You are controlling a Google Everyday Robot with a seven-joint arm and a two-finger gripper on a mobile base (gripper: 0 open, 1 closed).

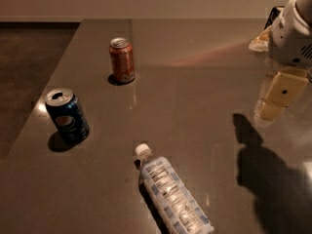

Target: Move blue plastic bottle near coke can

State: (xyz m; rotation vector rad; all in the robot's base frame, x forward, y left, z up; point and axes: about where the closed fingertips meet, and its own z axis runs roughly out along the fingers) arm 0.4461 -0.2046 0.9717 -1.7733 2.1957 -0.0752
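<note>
- One camera looks down at a slant across the dark table (195, 106) from fairly near, high above its near side.
- The gripper (269, 108) hangs at the frame's right edge.

Wht arm (292, 35), tan gripper (269, 108), upper rt
</note>
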